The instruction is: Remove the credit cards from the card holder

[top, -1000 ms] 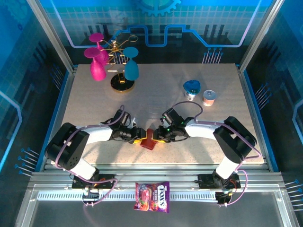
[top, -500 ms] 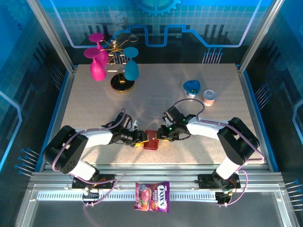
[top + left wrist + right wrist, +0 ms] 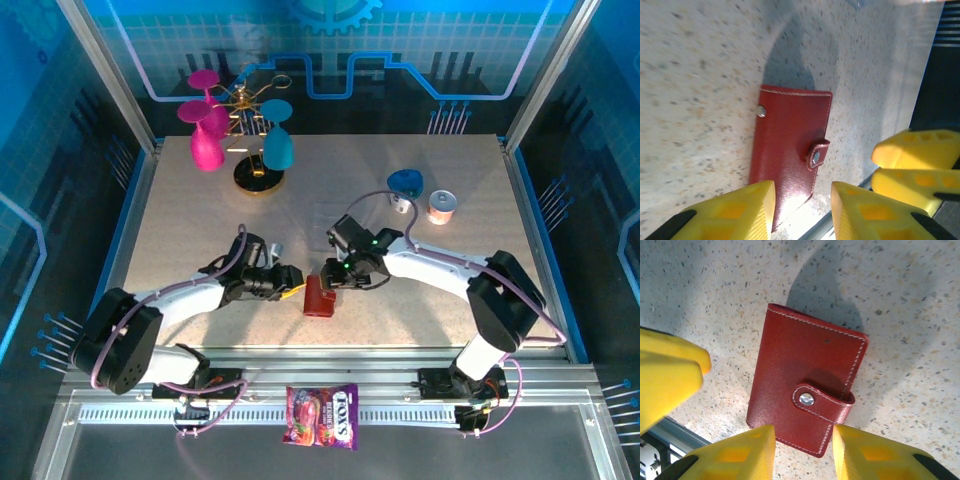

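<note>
Zero cards removed so far: the card holder [image 3: 320, 296], snapped shut, presumably hides them; left gripper [image 3: 802, 192] and right gripper [image 3: 803, 435] are held apart, empty.

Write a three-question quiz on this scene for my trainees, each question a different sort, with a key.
1. True or false: the small flat red leather card holder lies folded shut on the speckled table.
2. What does the left gripper hold? A: a card. B: the holder. C: nothing.
3. Fill in: the right gripper has ___ fingers (colour).
Key: 1 true; 2 C; 3 yellow.
</note>
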Robot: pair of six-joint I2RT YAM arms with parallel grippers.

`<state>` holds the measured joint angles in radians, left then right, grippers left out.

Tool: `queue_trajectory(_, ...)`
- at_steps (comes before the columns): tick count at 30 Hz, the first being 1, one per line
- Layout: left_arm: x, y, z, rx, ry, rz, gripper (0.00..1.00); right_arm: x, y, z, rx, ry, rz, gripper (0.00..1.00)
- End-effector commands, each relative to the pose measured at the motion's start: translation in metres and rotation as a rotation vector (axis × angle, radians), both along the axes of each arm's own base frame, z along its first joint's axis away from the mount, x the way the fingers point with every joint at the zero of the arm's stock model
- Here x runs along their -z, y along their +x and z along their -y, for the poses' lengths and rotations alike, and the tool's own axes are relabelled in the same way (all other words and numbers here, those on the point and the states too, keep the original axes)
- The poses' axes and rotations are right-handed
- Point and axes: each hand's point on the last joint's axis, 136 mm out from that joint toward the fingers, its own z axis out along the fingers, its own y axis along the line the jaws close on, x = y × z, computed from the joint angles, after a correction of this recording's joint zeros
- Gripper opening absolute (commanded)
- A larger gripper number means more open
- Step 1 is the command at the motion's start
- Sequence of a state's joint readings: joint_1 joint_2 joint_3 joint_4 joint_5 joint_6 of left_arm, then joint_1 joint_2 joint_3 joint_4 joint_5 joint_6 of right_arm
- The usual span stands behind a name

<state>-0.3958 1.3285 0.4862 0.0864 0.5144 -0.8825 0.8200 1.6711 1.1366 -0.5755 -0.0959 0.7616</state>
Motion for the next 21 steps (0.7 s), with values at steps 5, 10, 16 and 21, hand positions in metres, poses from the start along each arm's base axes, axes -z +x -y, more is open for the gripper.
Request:
queue_trajectory(5,-0.001,0.002,-0.002,-0.035,-0.103,-0.045,0.25,0.014,-0.01,-0.005,-0.017,-0.184,-0.031,0.36)
queue_trajectory(10,0.006,0.002,-0.01,-0.076,-0.123,-0.061,0.23,0.017,-0.009,-0.014,-0.035,-0.243,-0.027,0.39)
queue_trajectory(16,0.007,0.001,-0.024,-0.109,-0.118,-0.058,0.23,0.025,-0.011,-0.016,-0.059,-0.302,-0.032,0.4)
queue_trajectory(21,0.004,-0.001,-0.026,-0.096,-0.114,-0.051,0.19,0.034,-0.011,-0.016,-0.077,-0.341,-0.03,0.41)
